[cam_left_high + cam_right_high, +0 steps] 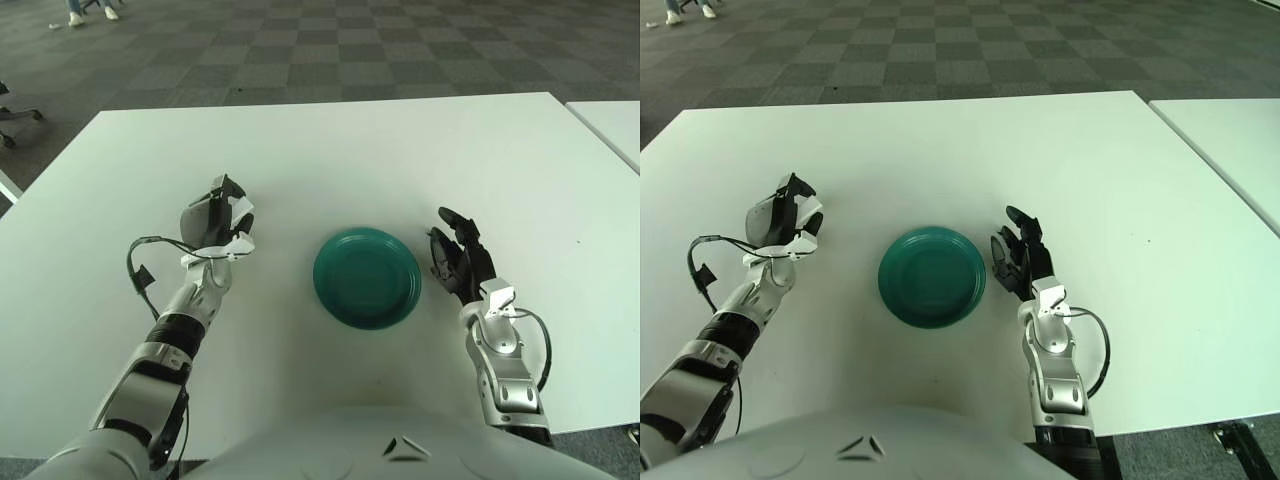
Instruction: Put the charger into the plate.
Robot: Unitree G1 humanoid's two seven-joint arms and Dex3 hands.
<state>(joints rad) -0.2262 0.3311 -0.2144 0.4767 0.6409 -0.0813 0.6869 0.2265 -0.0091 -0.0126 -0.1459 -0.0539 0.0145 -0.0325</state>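
While the plate sits bare at frame centre, the scene reads from left to right as follows.

Left hand [218, 222]: centre-left of the frame, just above the white table [330, 150], well apart from the plate. Fingers are curled around a white object.

Charger [236, 207]: judged to be the white block seen between the left hand's fingers. Only white patches show past the dark finger housings, so its shape cannot be confirmed. No other charger-like item shows on the table.

Cable [138, 268]: a dark loop at the left forearm, part of the arm's own wiring.

Reason for hold: the enclosing grip keeps the small block from slipping during a sideways carry toward frame centre.

Plate [367, 277]: round, dark green, flat on the table between the two hands. Nothing lies in it.

Right hand [455, 255]: centre-right, just beside the plate's right rim. Fingers are spread and hold nothing. There is no contact with the rim.

Reason for position: judged to be idle, or placed to steady the plate.

Step in hand: transport. Release over the plate is not yet done.

Risk: dropping from height may bounce the charger off the shallow rim.
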